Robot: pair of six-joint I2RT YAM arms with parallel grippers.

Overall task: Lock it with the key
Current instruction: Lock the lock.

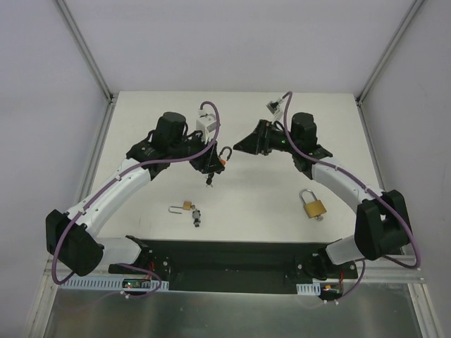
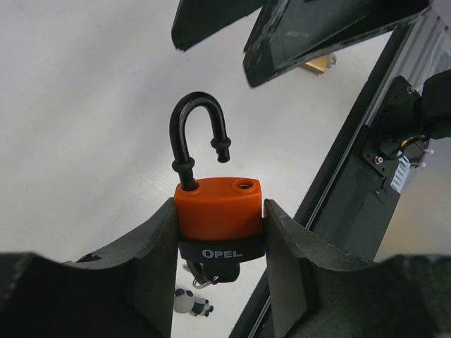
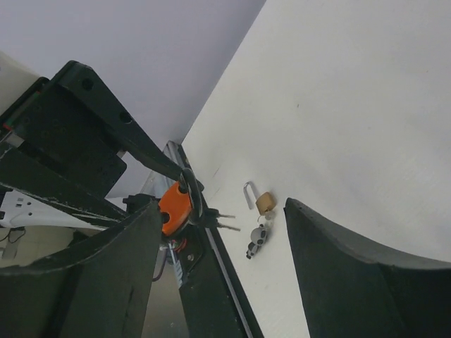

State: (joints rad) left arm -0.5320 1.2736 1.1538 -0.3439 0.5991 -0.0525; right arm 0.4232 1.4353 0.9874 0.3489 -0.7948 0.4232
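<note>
Both grippers hang mid-table. The left gripper is clenched on the orange padlock, its shackle swung open and keys sticking out of its base. The right gripper sits at the padlock's 3 o'clock, jaws apart, grasping nothing. A small brass lock lies at 7 o'clock and a big brass lock at 4.

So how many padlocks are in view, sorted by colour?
Orange: 1, the orange padlock
Brass: 2, the small brass padlock and the large brass padlock
Total: 3
</note>
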